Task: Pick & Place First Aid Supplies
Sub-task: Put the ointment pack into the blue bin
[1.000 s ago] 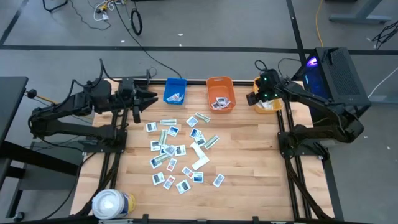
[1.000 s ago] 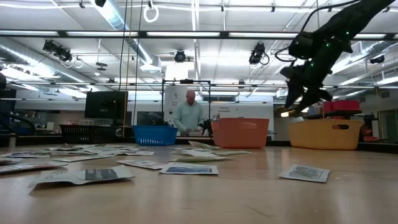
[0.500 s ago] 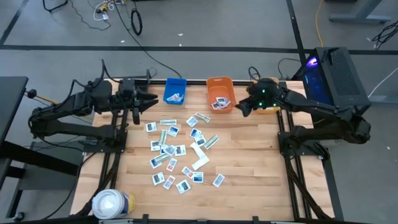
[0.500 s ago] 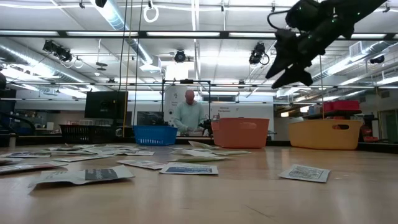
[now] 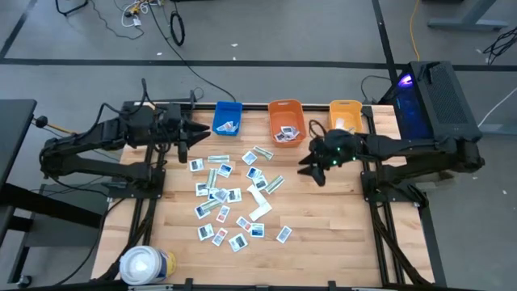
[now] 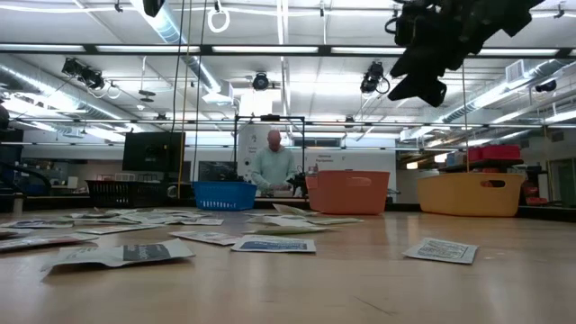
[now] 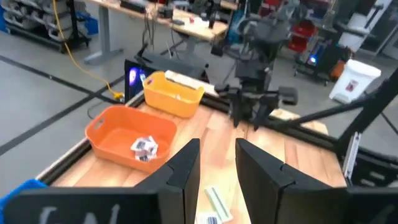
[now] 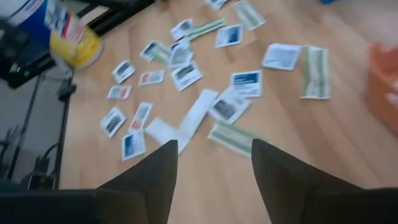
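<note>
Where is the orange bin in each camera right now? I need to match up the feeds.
High view: orange bin at the table's far edge, between the blue bin and the yellow bin.
Low view: right of centre at the back.
Left wrist view: lower left, packets inside.
Right wrist view: only an orange sliver at the right edge.
Shared landmark: the yellow bin beside it.

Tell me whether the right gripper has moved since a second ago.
Yes. In the high view the right gripper has left the yellow bin and swung toward the scattered packets, passing the orange bin.
</note>
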